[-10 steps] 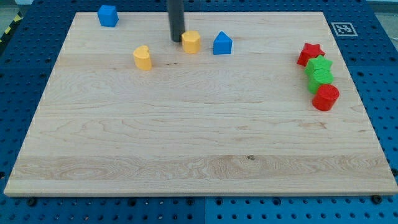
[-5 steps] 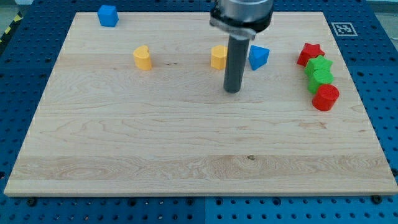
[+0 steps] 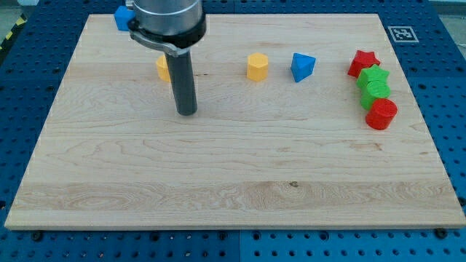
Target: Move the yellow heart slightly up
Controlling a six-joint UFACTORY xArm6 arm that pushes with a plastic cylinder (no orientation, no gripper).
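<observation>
One high view, angled down, whole board (image 3: 240,167)

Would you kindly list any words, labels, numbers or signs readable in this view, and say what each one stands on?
No readable words, brands or numbers appear anywhere.
The only sign is a black-and-white square marker on the blue table surface, just outside the wooden board's corner in the view's top right; it is a coded pattern, not text.
The coloured blocks and my tip carry no markings.
</observation>
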